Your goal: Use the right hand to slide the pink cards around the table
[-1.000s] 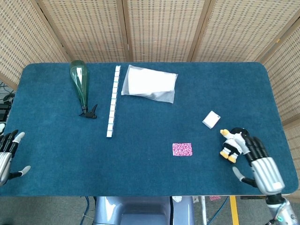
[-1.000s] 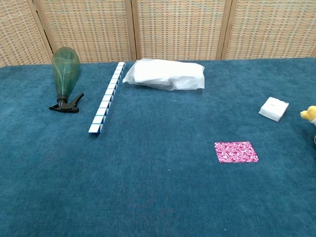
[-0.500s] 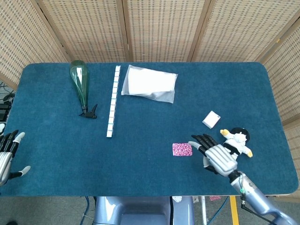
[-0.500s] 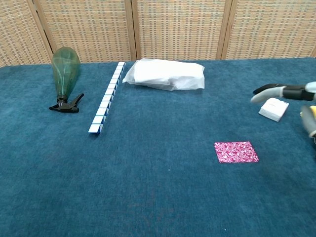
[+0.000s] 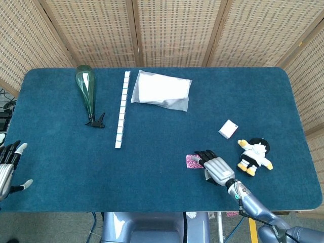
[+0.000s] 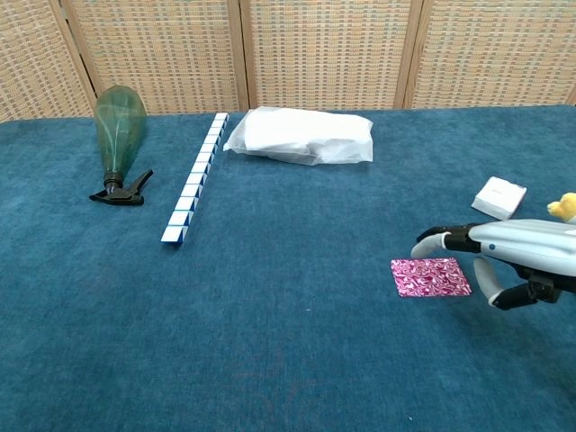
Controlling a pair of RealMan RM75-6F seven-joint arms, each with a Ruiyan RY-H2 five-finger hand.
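The pink cards (image 5: 192,161) (image 6: 430,277) lie flat as one small stack on the blue table (image 5: 152,152), right of centre near the front. My right hand (image 5: 216,167) (image 6: 513,255) reaches in from the right with its fingers stretched out and apart, holding nothing. In the head view its fingertips (image 5: 203,153) overlap the stack's right edge. In the chest view they hang just above the stack's top right corner, and contact cannot be told. My left hand (image 5: 7,169) stays at the table's front left edge, fingers spread and empty.
A plush toy (image 5: 255,156) (image 6: 564,207) and a small white box (image 5: 228,129) (image 6: 499,196) lie right of the cards. At the back are a white plastic bag (image 5: 162,90), a strip of white blocks (image 5: 121,109) and a green spray bottle (image 5: 87,91).
My right hand has swept left from the front right corner, past the plush toy, to the cards' right edge. The cards and the left hand have not moved.
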